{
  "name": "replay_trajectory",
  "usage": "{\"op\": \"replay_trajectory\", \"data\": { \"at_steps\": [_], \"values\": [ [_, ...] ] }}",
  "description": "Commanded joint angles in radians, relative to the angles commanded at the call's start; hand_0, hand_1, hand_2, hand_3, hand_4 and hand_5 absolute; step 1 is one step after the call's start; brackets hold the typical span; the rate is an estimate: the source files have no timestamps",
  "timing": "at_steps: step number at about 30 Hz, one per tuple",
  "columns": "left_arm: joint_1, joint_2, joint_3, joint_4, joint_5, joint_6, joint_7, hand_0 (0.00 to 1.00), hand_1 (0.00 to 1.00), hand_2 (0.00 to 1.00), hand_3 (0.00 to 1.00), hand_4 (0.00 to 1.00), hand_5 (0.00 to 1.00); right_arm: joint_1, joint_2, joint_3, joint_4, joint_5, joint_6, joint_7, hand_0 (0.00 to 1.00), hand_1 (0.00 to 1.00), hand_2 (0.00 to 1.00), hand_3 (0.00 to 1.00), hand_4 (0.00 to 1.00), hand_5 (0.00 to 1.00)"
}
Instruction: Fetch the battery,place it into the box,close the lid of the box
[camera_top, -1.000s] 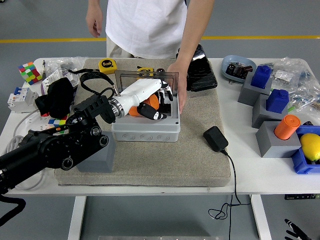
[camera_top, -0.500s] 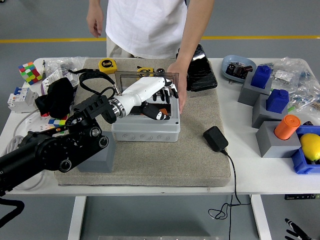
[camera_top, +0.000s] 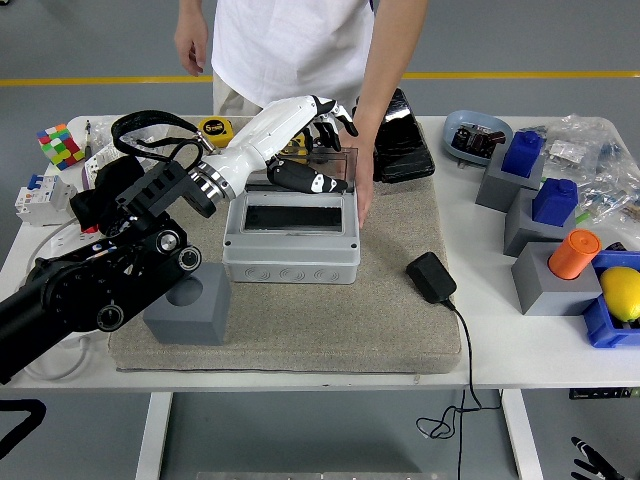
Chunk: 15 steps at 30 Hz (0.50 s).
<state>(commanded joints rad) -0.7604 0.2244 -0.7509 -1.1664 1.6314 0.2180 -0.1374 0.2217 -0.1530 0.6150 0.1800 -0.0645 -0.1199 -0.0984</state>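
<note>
Our left hand (camera_top: 305, 135) is over the far edge of the grey box (camera_top: 291, 245), at the upright smoky transparent lid (camera_top: 305, 165); its fingers (camera_top: 340, 112) are spread and its thumb rests against the lid's front, clenching nothing that we can make out. We cannot see the battery: the box's opening reads as a dark rectangle, and whatever lies inside is hidden from us. The box sits on a beige mat (camera_top: 390, 325) in the middle of the white table (camera_top: 500, 360). A person's hand (camera_top: 360, 180) presses along the box's right wall, so that side is closed off, while the front of the box faces a bare stretch of mat. To the right front, a black power adapter (camera_top: 431, 276) lies near the mat's edge with its cable running off the table's near edge. A grey block (camera_top: 190, 305) stands at the box's left front corner, just beside our forearm. Behind the lid lie a yellow tape measure (camera_top: 212, 127) and a black pouch (camera_top: 402, 140), crowding the far side. A colour cube (camera_top: 60, 145) sits near the left far corner, and grey stands with blue blocks (camera_top: 522, 152), an orange cylinder (camera_top: 573, 253) and a lemon (camera_top: 621, 292) fill the right edge.
</note>
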Motion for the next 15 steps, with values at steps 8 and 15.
{"op": "replay_trajectory", "data": {
  "at_steps": [8,15],
  "values": [
    [0.0,0.01,-0.044,0.048,-0.038,-0.111,0.113,0.634,0.773,0.733,0.778,0.998,0.603,-0.002,0.001,0.0,0.0,0.003,-0.002,0.0,0.624,0.687,0.67,0.548,0.91,0.48],
    [0.009,0.014,-0.033,0.054,-0.029,-0.152,0.188,0.799,0.893,0.857,0.874,0.998,0.998,0.0,0.001,-0.012,0.0,0.012,-0.005,0.004,0.624,0.689,0.67,0.547,0.91,0.48]
  ]
}}
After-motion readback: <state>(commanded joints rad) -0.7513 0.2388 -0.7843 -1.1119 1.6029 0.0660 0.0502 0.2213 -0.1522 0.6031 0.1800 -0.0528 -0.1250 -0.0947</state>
